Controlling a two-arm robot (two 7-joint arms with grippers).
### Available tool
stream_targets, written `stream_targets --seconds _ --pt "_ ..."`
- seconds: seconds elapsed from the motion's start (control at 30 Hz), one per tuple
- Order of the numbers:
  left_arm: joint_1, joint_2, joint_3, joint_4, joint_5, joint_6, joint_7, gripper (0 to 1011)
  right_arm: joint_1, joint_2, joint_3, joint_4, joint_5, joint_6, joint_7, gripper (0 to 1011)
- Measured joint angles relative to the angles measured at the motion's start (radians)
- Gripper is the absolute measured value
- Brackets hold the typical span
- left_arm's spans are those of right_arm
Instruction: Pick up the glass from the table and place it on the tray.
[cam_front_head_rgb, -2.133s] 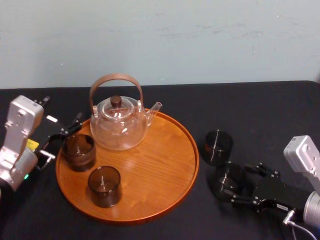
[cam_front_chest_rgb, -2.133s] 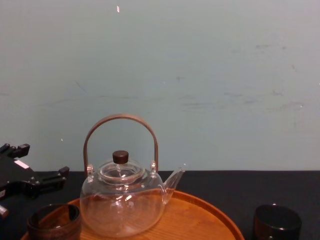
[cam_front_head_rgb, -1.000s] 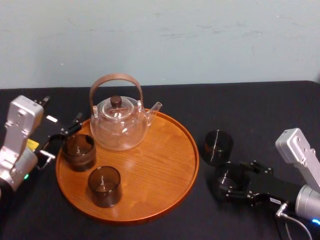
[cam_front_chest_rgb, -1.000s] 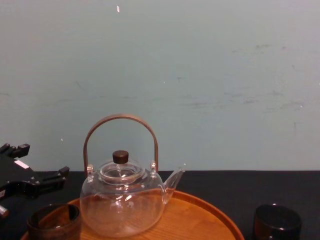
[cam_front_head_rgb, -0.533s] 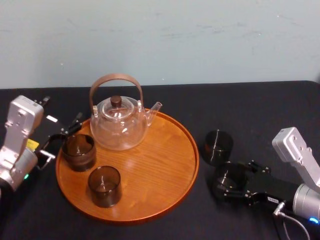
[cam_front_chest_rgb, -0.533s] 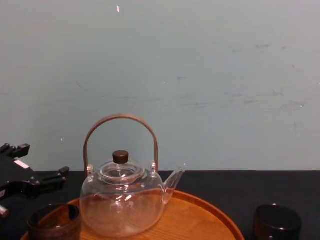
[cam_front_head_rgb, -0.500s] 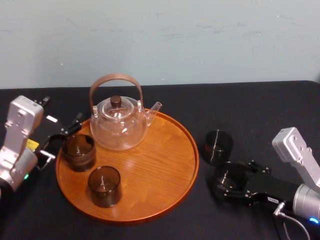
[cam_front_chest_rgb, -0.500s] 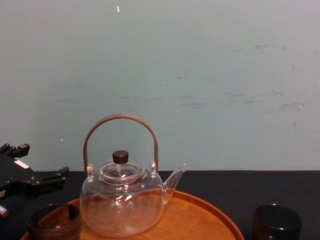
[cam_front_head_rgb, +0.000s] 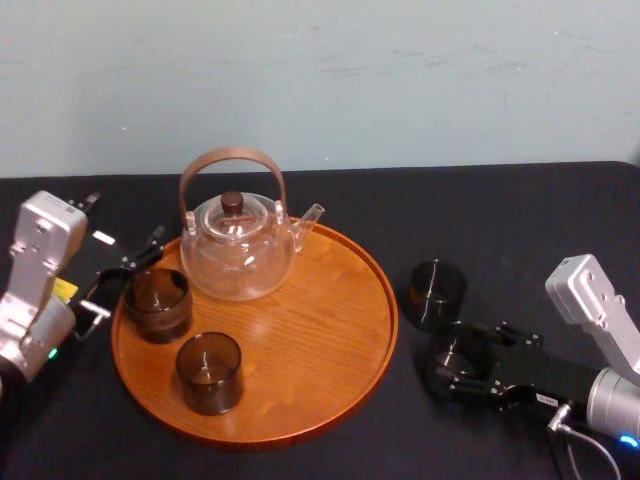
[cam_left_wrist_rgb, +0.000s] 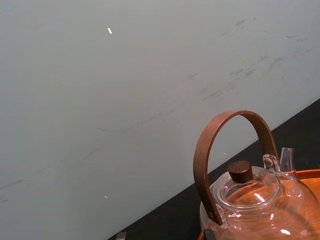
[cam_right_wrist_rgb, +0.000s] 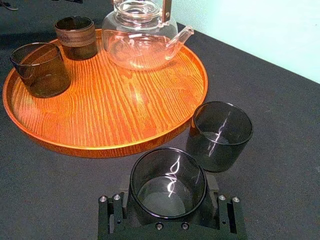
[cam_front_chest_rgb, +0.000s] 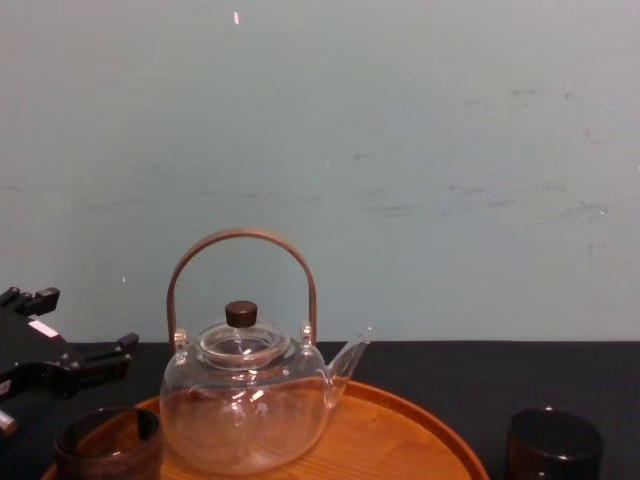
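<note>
Glass (cam_right_wrist_rgb: 167, 172): on table (cam_front_head_rgb: 520, 230), right of tray (cam_front_head_rgb: 320, 330), near second glass (cam_front_head_rgb: 436, 293).
Right gripper (cam_right_wrist_rgb: 169, 189): clamped around glass.
Left gripper (cam_front_head_rgb: 126, 277): spread wide, parked beside tray.

— From where do we look?
— Our head view looks steeply down on the tabletop (cam_front_head_rgb: 520, 210); our chest view sits low, facing the wall (cam_front_chest_rgb: 400, 150) across it.
— And our wrists?
— Left wrist: close, tilted up past the teapot (cam_left_wrist_rgb: 255, 200). Right wrist: close above the right end effector (cam_right_wrist_rgb: 169, 192) clasping the glass (cam_right_wrist_rgb: 168, 175), facing the tray (cam_right_wrist_rgb: 125, 115). We share teapot and tray throughout.
</note>
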Motion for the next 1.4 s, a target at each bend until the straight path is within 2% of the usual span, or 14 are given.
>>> stream_targets --seconds 0.93,1.1,1.4 --pt "0.000 0.000 0.000 0.000 0.000 0.000 0.000 1001 -0.001 0.000 0.001 -0.001 0.001 -0.003 0.002 899" --pt "0.000 0.000 0.000 0.000 0.000 0.000 0.000 1001 -0.001 0.010 0.004 -0.007 0.019 -0.012 0.020 898" --pt "0.000 0.000 0.000 0.000 0.000 0.000 0.000 1002 0.010 0.044 0.009 -0.059 0.066 -0.020 0.058 899"
